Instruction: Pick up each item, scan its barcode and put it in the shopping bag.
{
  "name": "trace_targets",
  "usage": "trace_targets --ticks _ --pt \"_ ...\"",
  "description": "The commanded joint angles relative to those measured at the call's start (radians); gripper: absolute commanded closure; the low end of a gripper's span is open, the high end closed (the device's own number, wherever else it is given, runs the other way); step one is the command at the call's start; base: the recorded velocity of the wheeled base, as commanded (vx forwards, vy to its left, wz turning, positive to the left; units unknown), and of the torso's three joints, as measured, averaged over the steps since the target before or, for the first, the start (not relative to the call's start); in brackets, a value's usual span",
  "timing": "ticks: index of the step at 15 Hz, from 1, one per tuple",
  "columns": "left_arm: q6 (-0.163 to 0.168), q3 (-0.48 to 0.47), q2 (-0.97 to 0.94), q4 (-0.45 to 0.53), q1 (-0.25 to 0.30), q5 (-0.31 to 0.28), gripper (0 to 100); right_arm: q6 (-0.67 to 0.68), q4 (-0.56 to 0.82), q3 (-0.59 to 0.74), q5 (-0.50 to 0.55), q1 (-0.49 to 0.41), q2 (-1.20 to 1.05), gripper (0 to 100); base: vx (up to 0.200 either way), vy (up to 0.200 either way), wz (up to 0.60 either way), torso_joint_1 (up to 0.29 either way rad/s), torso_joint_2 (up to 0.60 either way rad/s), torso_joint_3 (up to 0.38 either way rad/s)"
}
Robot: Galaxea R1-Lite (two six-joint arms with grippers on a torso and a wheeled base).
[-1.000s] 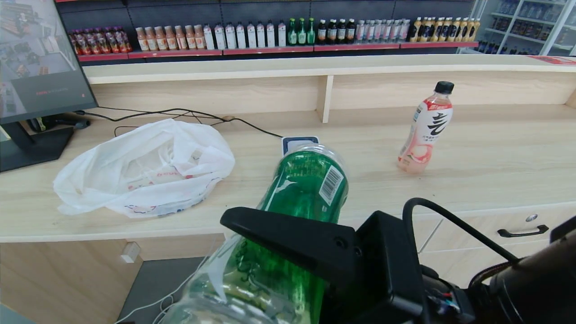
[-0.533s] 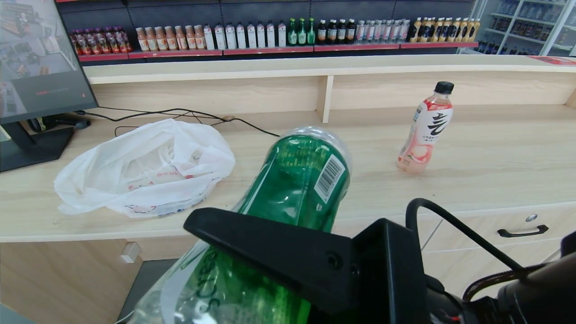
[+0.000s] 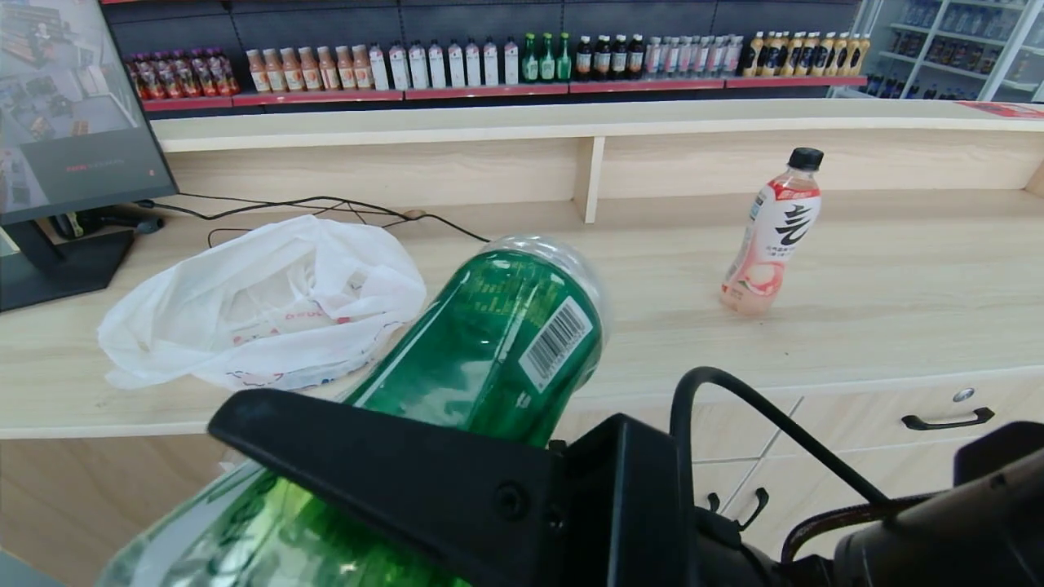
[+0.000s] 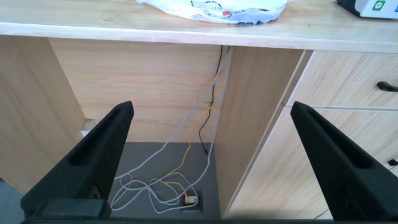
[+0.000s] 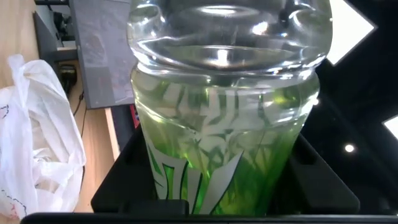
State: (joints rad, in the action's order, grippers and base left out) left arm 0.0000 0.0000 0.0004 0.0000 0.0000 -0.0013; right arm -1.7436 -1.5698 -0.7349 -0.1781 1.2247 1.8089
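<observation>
Green bottle [image 3: 489, 342], clamped in right gripper [image 5: 221, 180], hangs between shopping bag [image 3: 261, 302] and upright pink bottle [image 3: 771, 236]; left gripper [image 4: 211, 112] spread apart.

The shopping bag [image 3: 261, 306] is lying on the counter [image 3: 856, 302] at centre left, the monitor [image 3: 65, 106] standing behind it. The upright bottle [image 3: 771, 232] is standing at right, the tilted bottle [image 3: 489, 350] hanging lower centre.

White barcode patch [image 3: 556, 343] on the green bottle [image 3: 465, 359]; large black character [image 3: 789, 225] on the pink bottle [image 3: 763, 265] label.
</observation>
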Motion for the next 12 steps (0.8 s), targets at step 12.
trace_targets --ticks 12 --pt "0.000 0.000 0.000 0.000 0.000 0.000 0 -0.030 -0.001 -0.009 0.000 0.007 0.021 100 0.000 0.000 0.00 0.000 0.00 0.000"
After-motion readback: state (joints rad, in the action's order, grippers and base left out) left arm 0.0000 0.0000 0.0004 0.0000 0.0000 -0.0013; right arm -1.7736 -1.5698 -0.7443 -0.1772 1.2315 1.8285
